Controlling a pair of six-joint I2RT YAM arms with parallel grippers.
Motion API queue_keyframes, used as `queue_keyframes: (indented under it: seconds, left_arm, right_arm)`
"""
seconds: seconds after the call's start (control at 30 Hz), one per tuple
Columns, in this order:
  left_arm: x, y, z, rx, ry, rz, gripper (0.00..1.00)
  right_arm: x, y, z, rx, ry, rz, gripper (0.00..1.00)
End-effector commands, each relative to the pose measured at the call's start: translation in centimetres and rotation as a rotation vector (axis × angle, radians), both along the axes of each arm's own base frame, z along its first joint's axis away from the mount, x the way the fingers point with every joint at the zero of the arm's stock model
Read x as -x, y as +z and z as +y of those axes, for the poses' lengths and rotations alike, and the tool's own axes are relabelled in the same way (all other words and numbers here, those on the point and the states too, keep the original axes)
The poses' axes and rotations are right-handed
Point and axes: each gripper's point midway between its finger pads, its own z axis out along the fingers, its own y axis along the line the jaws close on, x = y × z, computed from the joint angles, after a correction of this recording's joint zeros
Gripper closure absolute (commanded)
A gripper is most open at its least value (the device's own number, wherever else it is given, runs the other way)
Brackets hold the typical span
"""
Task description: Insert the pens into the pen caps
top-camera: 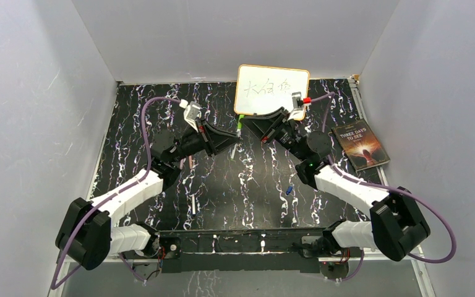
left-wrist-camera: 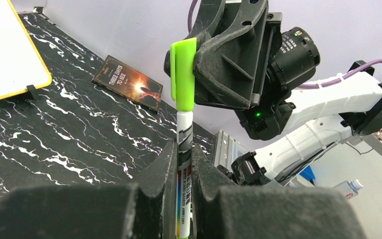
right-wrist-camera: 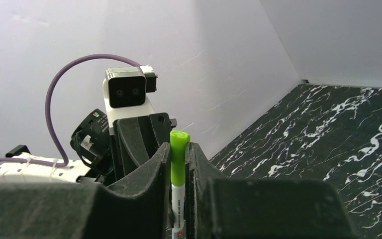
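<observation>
White pen [left-wrist-camera: 184, 164]: clamped in the closed left gripper [left-wrist-camera: 184, 154]. Green cap [left-wrist-camera: 183, 74]: pinched by the right gripper [right-wrist-camera: 179, 149], set on the pen's tip, held raised near the whiteboard [top-camera: 272, 90]. Blue cap [top-camera: 289, 190]: laid on the table [top-camera: 124, 124].

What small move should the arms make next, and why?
Probably press the green cap a little farther down the white pen to seat it. The right pincer grips the cap, the left pincer grips the pen, and the pen's tip is already inside, in line. Full seating cannot be seen.
</observation>
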Motion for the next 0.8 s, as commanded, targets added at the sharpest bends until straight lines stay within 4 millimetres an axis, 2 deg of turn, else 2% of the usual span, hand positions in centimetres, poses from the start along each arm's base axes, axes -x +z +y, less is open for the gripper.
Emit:
queue_keyframes:
  seconds: [0.0, 0.13, 0.4, 0.77]
  left_arm:
    - [0.3, 4.8, -0.2, 0.032, -0.024, -0.195, 1.00]
    - [1.2, 4.5, -0.5, -0.019, -0.087, -0.229, 1.00]
    - [1.4, 4.7, -0.1, -0.089, -0.072, -0.281, 1.00]
    - [1.2, 3.2, -0.3, -0.121, -0.087, -0.261, 1.00]
  right_arm:
    - [1.8, -0.7, 0.8, 0.093, 0.054, -0.056, 0.93]
    - [1.9, 0.8, 0.5, 0.114, 0.029, -0.110, 0.80]
    - [1.9, 2.1, -0.3, 0.139, -0.020, -0.149, 0.68]
    - [2.2, 4.7, -0.6, 0.168, -0.043, -0.198, 0.47]
